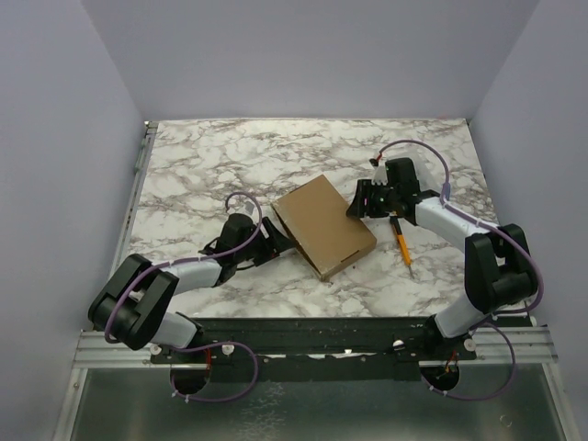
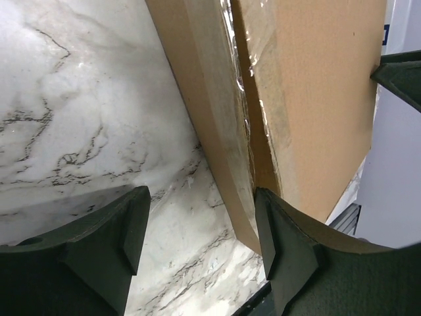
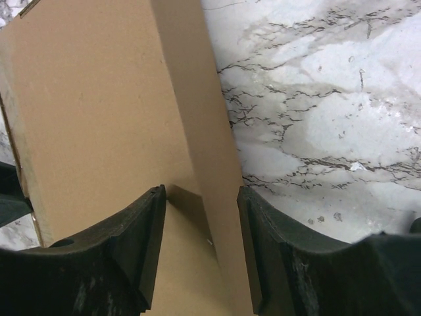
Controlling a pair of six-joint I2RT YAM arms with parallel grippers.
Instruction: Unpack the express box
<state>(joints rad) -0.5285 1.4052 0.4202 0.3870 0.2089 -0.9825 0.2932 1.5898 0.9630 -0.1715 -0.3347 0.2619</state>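
The left claw (image 2: 200, 204) gapes wide against the express box (image 1: 323, 225) edge; right claw (image 3: 200, 197) straddles its right edge

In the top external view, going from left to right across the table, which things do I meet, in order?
left gripper → express box → right gripper → orange pen

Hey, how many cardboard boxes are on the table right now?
1. The express box sits near the middle of the table, left of the orange pen. Anything inside it is hidden.
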